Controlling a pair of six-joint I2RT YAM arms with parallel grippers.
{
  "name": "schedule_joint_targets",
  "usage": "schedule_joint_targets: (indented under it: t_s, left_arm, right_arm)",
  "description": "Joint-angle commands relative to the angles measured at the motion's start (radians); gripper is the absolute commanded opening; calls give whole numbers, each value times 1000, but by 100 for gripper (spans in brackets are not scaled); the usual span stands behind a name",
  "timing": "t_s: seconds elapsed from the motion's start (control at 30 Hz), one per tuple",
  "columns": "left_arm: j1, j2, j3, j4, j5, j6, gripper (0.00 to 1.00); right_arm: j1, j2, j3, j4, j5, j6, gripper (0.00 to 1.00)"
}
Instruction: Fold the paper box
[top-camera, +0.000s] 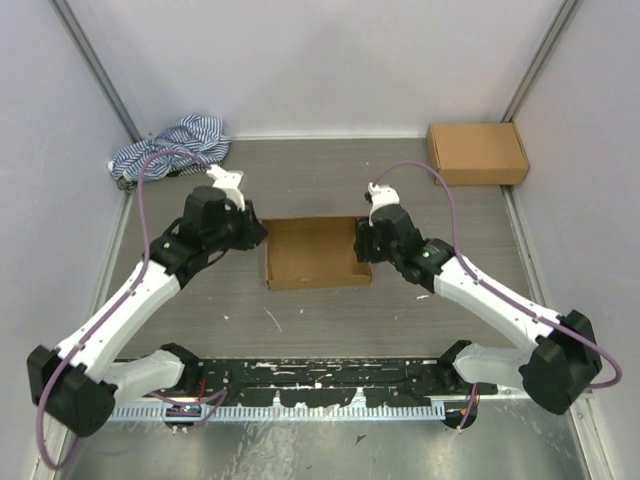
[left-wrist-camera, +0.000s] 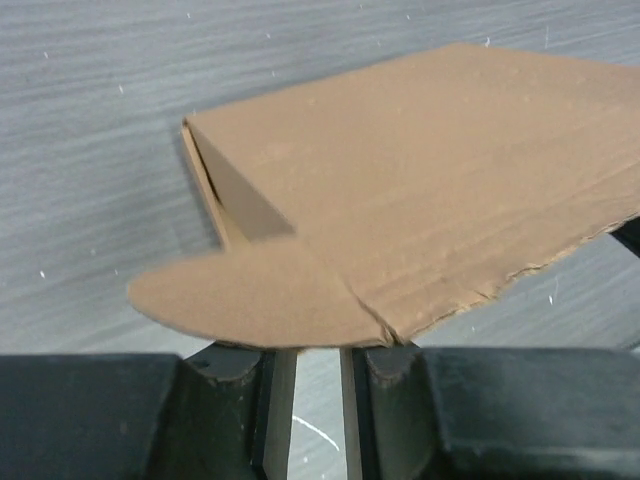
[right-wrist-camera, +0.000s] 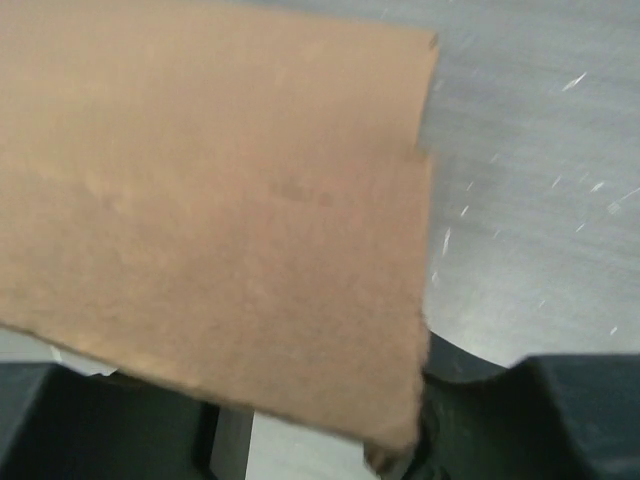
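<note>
Left wrist view: left pincer (left-wrist-camera: 308, 385) slightly parted, seemingly touching the paper box (left-wrist-camera: 450, 180); whether right pincer (top-camera: 364, 243) grips, I cannot tell.

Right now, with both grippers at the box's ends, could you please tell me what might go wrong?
The rounded flap sits right at the left gripper's parted tips and may catch on them. Cardboard hides the right gripper's jaws in its wrist view, so a snag there could go unseen. The paper box lies free on the table; an uneven push may slide it.
</note>
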Motion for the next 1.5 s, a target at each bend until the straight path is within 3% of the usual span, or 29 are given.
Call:
schedule_joint_targets:
  t_s: [0.0, 0.4, 0.67, 0.9, 1.03, 1.23, 1.47]
  left_arm:
    - [-18, -141, -92, -69, 11, -48, 29]
    - [-44, -392, -176, -196, 80, -138, 29]
    - [-44, -445, -158, -174, 25, -156, 30]
    - [-44, -242, -175, -84, 1, -132, 31]
    - [-44, -114, -151, 26, 27, -105, 31]
    - [-44, 140, -106, 137, 48, -98, 30]
    - [-50, 432, -109, 144, 58, -103, 29]
  right_arm:
    - [14, -135, -52, -119, -203, 36, 49]
    - [17, -363, -34, -266, -402, 32, 54]
    - [16, -365, 36, -222, -329, 34, 54]
    - [16, -214, 14, -140, -153, 48, 52]
    - [15, -95, 24, -50, -85, 52, 41]
    - [14, 141, 55, 51, -62, 72, 26]
    - [14, 396, 23, 102, -103, 124, 23]
